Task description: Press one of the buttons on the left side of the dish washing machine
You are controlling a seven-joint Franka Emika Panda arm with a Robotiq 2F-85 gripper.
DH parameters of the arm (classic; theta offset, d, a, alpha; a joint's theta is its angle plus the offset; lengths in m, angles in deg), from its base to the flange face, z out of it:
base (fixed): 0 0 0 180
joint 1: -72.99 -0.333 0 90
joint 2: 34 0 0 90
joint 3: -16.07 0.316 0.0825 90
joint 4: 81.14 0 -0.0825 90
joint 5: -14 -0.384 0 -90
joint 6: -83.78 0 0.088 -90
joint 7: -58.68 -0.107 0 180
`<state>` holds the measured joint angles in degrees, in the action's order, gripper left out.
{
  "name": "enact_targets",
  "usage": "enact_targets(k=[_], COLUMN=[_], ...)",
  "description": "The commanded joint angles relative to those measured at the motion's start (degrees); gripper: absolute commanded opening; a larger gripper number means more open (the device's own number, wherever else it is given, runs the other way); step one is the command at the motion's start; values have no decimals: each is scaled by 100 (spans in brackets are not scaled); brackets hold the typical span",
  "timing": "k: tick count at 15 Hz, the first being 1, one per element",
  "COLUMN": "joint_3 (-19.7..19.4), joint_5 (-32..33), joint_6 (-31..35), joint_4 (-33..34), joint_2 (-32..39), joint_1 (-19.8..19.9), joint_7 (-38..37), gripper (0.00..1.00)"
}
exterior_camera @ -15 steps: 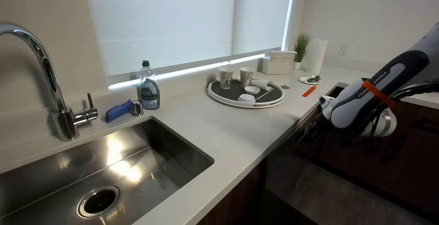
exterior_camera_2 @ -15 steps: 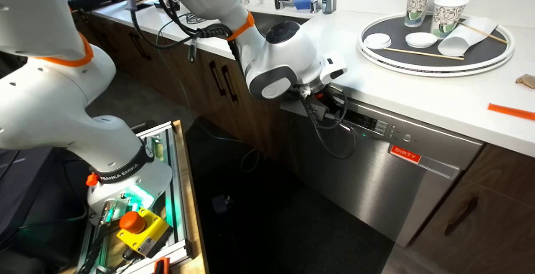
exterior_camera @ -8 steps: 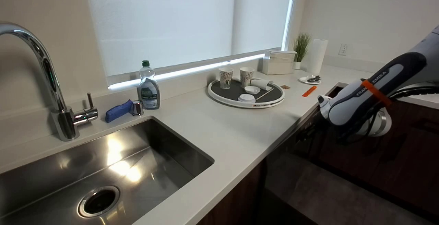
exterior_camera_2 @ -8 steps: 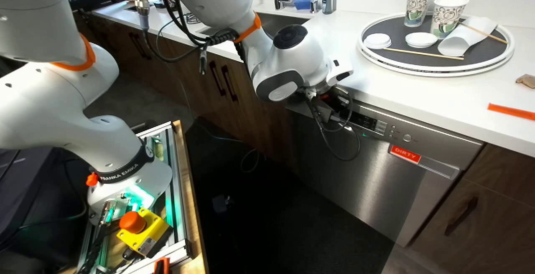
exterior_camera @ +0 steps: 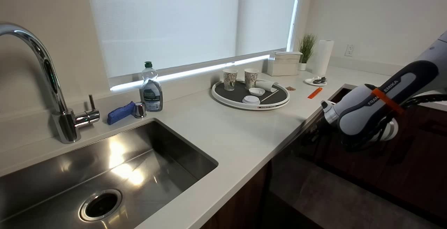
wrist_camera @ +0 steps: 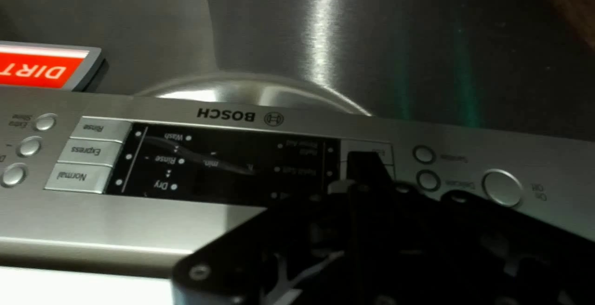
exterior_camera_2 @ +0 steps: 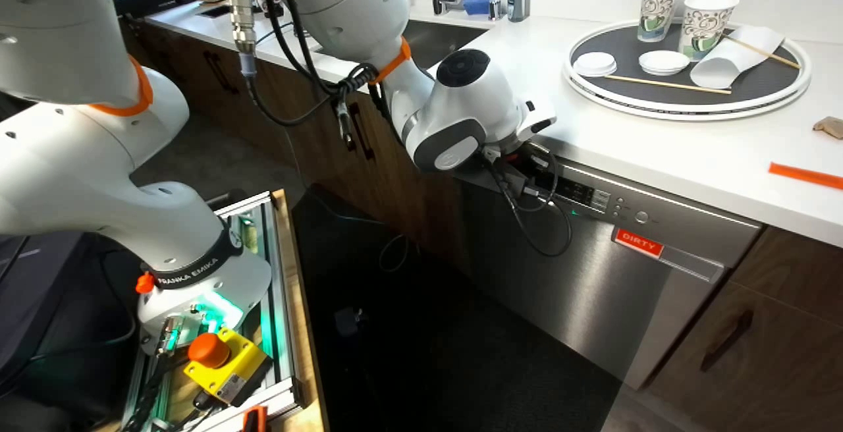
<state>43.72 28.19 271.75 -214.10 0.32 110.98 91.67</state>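
White countertop (exterior_camera_2: 691, 149) crosses the upper right of the frame in an exterior view, and below it, right of centre, stands the brushed-steel Bosch dishwasher (exterior_camera_2: 560, 287). In the wrist view its control panel (wrist_camera: 260, 165) shows upside down (so its left-hand buttons fall on the frame's right). The gripper (wrist_camera: 367, 163) looks clenched on nothing, its end overlapping the rectangular buttons (wrist_camera: 367, 146) right of centre; whether it touches them I cannot tell. The machine should behave as heavy and immovable, its metal hard and slick. No grip is called for: the rectangular buttons, or the round On/Off button (wrist_camera: 502, 187) farther right, probably want a light, square push at mid-cap, lest the tip skid off.
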Motion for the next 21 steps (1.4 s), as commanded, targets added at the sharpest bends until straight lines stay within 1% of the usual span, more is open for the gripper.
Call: enact_targets(k=[1, 4, 5, 6, 9, 10, 11, 16, 17, 21], joint_3=[99, 80, 148, 51, 97, 183, 221, 978, 1006, 1265], joint_5=[464, 586, 345, 593, 613, 365, 362, 343, 586, 616], joint_6=[-271, -283, -262, -231, -181, -209, -232, -222, -256, -316], joint_4=[182, 266, 278, 317, 379, 384, 400, 473, 491, 474], joint_2=[177, 222, 234, 236, 283, 303, 329, 732, 771, 888], joint_1=[173, 171, 205, 144, 175, 219, 248, 957, 1016, 1321], joint_7=[-274, -355, -123, -391, -438, -223, -227, -260, -511, -541], gripper=[0, 0, 0, 0, 0, 0, 0, 0, 0, 0])
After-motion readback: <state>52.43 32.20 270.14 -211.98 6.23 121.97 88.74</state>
